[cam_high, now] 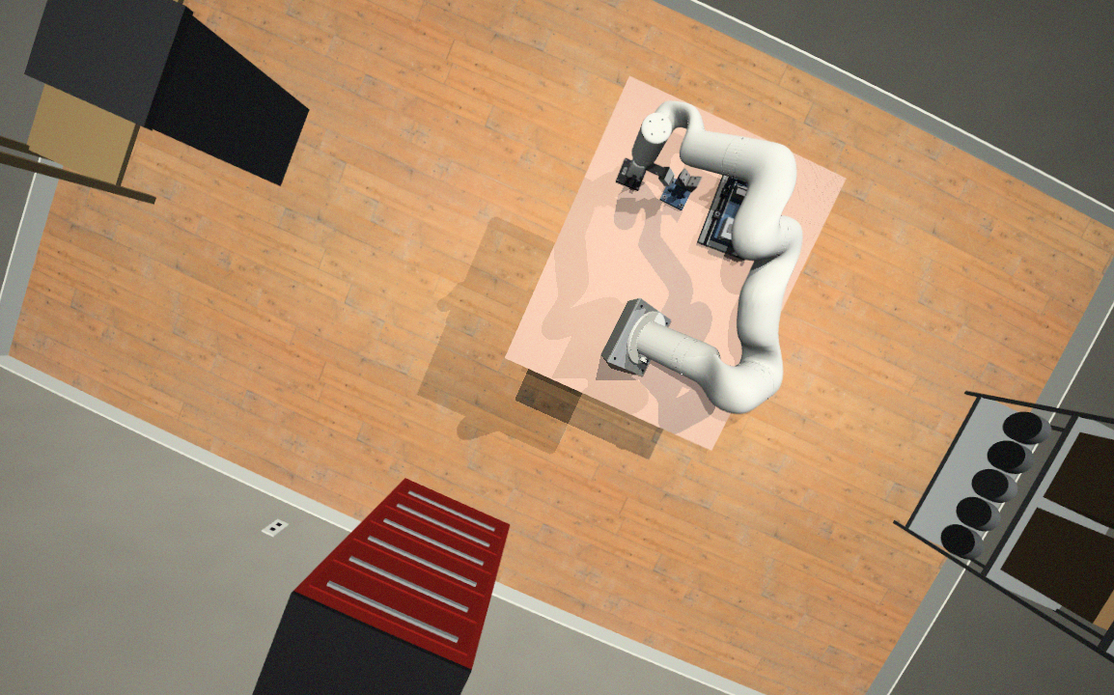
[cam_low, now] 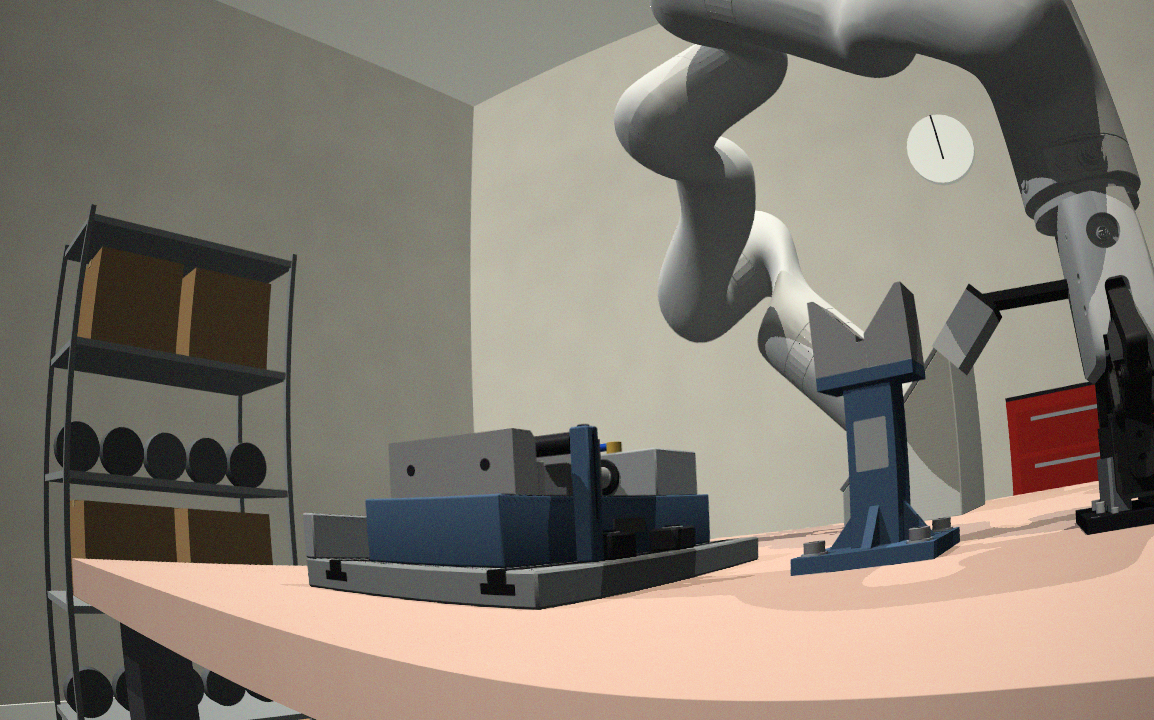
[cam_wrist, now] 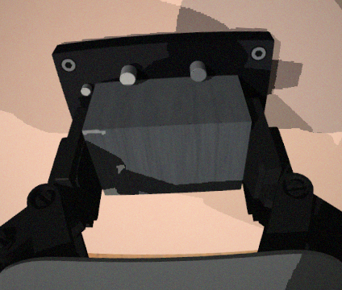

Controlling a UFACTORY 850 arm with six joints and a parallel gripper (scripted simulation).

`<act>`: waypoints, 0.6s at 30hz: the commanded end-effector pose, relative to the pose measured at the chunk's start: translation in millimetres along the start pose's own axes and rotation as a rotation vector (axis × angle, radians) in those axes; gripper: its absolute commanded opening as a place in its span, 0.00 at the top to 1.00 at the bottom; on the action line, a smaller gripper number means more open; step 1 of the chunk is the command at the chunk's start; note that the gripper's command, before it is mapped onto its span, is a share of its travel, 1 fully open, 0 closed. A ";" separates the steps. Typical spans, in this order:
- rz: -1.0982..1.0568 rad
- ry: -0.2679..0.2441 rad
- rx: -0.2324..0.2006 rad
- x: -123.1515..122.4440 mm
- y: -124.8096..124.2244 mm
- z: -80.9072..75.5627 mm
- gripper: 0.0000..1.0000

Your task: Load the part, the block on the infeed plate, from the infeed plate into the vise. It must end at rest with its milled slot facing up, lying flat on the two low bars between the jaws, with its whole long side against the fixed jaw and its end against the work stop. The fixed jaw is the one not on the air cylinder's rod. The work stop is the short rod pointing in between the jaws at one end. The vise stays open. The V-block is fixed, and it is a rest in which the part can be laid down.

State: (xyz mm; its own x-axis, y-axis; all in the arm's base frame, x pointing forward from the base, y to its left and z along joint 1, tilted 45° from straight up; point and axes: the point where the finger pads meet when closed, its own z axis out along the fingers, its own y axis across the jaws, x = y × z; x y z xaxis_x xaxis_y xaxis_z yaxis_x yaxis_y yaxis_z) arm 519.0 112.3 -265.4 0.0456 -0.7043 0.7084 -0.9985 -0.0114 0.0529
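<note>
The part point(cam_wrist: 168, 134) is a grey block lying on the black infeed plate point(cam_wrist: 166, 67), against several small pins. My gripper point(cam_wrist: 168, 126) is shut on the part, one black finger on each short side. The top face toward the wrist camera looks plain; I see no slot there. In the side view the gripper point(cam_low: 1131, 465) stands upright over the infeed plate point(cam_low: 1145, 512) at the table's right end. The vise point(cam_low: 527, 510) sits open at the left, and the blue V-block point(cam_low: 872, 438) stands between them. From above, the gripper point(cam_high: 630, 175) is at the table's far corner.
The arm's links arch over the vise point(cam_high: 730, 211) and the V-block point(cam_high: 680, 188). The arm base point(cam_high: 630, 335) is at the near side of the table. A red cabinet point(cam_low: 1109, 429) and a shelf rack point(cam_low: 169, 429) stand off the table.
</note>
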 end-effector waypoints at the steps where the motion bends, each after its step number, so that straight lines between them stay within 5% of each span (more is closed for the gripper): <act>1: 0.001 -0.001 0.002 -0.2 -0.9 -1.4 1.00; 18: 0.001 -0.001 0.002 -0.2 -0.8 -16.0 1.00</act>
State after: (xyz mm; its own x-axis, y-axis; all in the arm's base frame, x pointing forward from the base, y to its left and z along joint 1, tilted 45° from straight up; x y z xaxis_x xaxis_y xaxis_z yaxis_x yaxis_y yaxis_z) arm 519.6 121.4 -256.5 0.0454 -0.7044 0.7083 -0.9986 -0.0116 0.0524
